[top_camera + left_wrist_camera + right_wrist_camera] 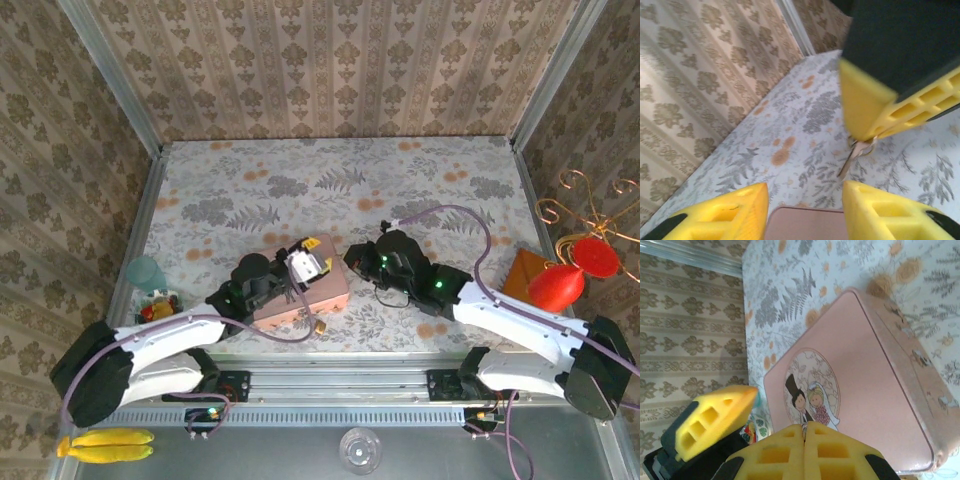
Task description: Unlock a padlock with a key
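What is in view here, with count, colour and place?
tin: one, pink, table centre
padlock: one, brass, at the tin's near edge
key: one, silvery, in the right pincer
cup: one, teal, table's left edge
small item: one, multicoloured, beside the cup
box: one, orange, table's right edge
red ornaments: two, red, gold wire stand, right
bananas: two, yellow, near left corner
round item: one, clear, near edge
left pincer: one, yellow fingers, open over the tin
right pincer: one, yellow fingers, shut on the key
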Motion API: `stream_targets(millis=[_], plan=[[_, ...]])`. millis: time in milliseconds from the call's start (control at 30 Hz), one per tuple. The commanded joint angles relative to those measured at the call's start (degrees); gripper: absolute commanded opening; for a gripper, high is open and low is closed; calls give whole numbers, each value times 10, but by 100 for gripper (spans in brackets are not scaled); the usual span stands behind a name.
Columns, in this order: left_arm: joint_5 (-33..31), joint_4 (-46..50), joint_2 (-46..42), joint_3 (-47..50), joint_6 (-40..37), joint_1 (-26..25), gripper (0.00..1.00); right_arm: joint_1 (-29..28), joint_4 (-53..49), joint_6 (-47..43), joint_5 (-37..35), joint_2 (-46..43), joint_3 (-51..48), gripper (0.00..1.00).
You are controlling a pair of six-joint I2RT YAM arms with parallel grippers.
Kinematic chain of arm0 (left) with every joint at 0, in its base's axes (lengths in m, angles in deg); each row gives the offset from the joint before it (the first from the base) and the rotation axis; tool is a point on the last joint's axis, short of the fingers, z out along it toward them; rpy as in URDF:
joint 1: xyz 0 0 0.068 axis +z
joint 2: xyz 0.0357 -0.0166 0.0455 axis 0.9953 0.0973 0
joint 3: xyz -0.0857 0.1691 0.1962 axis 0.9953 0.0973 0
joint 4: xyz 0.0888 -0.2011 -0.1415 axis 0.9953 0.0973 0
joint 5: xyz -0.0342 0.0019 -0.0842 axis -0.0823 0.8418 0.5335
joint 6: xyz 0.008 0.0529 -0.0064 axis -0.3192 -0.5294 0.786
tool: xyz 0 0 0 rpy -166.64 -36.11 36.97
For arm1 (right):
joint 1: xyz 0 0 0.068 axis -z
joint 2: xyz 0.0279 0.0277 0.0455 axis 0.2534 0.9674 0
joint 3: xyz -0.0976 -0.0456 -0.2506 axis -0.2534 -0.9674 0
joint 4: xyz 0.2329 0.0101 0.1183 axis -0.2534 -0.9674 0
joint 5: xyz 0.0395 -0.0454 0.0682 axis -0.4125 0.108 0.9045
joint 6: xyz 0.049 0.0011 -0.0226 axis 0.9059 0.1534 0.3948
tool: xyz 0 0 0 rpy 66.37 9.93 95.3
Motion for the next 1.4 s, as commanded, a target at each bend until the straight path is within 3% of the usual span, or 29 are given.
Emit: stream_targets(millis=[0, 33, 100, 200, 367, 533, 733, 967, 1367], plan=[[-6, -65, -33, 19, 128, 12, 58, 11, 67, -40, -32, -29, -35, 0], [-39, -70, -40, 21, 173, 16, 65, 11, 102, -47, -32, -33, -48, 0], [-29, -26, -61, 6, 235, 40, 66, 10, 154, -62, -28, -34, -62, 0], [34, 41, -70, -30, 321, 81, 64, 6, 224, -86, -17, -25, -74, 0], [224, 30, -39, -72, 487, 149, 55, -6, 308, -127, -11, -10, -84, 0], [253, -13, -27, -80, 635, 145, 56, -7, 343, -155, -18, -9, -89, 0], [222, -37, -16, -82, 727, 113, 63, -8, 399, -166, 13, 3, -99, 0], [219, -125, 41, -87, 798, 85, 61, -18, 416, -176, 20, -13, -113, 0], [240, -161, 45, -81, 825, 88, 42, -23, 392, -179, -14, -44, -132, 0]])
